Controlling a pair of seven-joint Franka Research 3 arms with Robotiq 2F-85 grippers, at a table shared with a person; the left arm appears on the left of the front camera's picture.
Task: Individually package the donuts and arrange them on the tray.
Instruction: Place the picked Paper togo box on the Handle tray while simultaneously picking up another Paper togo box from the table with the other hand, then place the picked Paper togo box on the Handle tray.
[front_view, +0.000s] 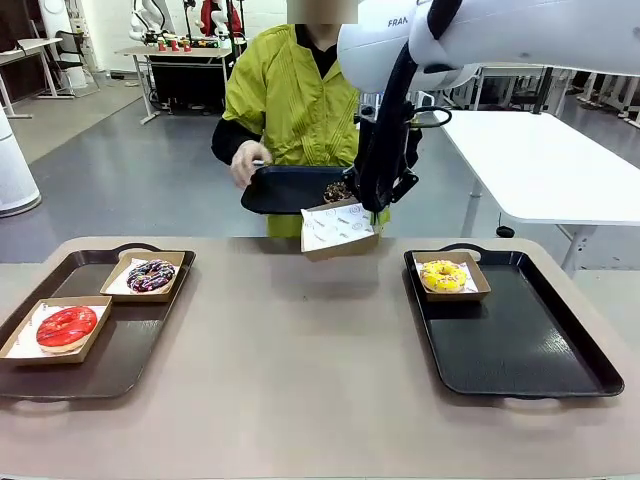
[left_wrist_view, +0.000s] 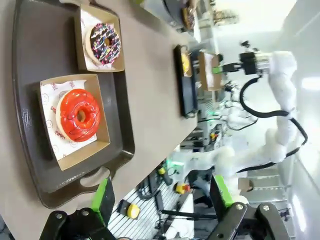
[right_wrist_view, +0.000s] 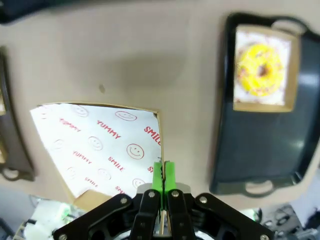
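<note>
1. Your right arm covers much of the person's black tray (front_view: 285, 190); on it a dark chocolate donut (front_view: 337, 191) shows only in part.
2. Your right pincer (right_wrist_view: 162, 172) is clenched on the edge of an empty cardboard tray (front_view: 338, 230) lined with printed paper, held tilted above the far middle of the table (front_view: 300, 380).
3. The right arm reaches in from the upper right, its pincer pointing down.
4. The person's hand (front_view: 248, 162) grips the left end of the black tray.
5. Your left pincer (left_wrist_view: 160, 197) is released, hovering at the near left edge of the table.
6. On the left tray (front_view: 120, 360) sit the red donut (front_view: 66, 327), near, and the drizzled chocolate donut (front_view: 151, 275), farther back, each in a cardboard tray.
7. The yellow donut (front_view: 444, 275) sits boxed in the far left corner of the right tray (front_view: 520, 340).
</note>
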